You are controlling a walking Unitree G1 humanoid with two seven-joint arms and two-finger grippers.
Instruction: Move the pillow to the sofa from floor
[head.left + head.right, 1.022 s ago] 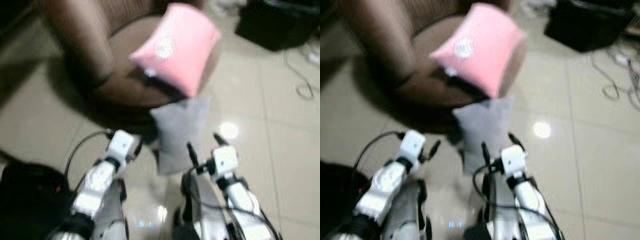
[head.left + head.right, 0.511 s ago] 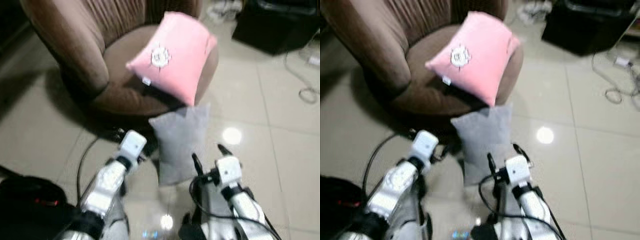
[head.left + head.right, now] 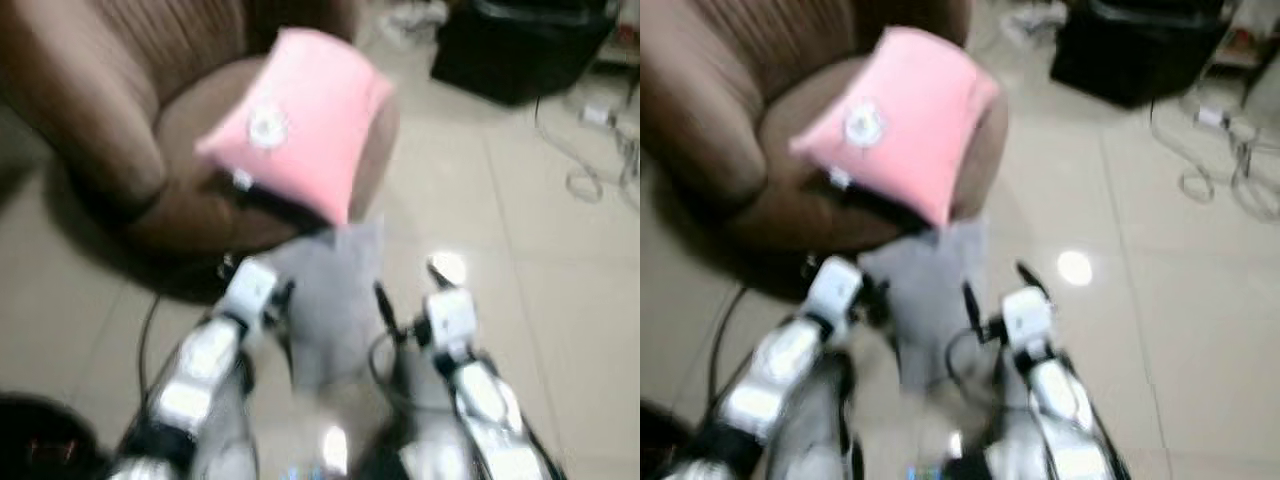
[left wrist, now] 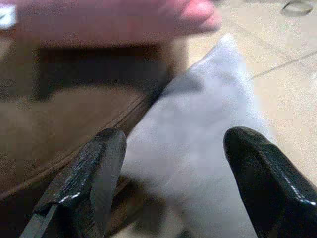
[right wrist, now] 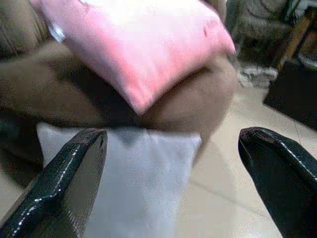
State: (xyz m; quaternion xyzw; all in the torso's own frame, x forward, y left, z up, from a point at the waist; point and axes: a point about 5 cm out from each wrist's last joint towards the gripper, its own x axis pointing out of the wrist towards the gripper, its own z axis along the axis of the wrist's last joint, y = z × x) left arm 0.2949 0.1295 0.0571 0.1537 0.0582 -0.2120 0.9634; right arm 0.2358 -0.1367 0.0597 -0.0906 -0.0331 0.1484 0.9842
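The brown sofa carries a pink pillow at the front edge of its seat. The left gripper, fingers spread apart, is beside the grey pillow, which leans on the sofa's base, on the floor. The right gripper is also spread wide, holding nothing.

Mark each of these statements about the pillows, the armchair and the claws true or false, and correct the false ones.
1. The grey pillow lies on the armchair seat. False: it stands on the tiled floor, leaning against the chair's front.
2. The pink pillow rests on the armchair. True.
3. The left claw is shut on the grey pillow. False: its fingers are spread open before it.
4. The right claw is open. True.
5. Cables lie on the floor. True.
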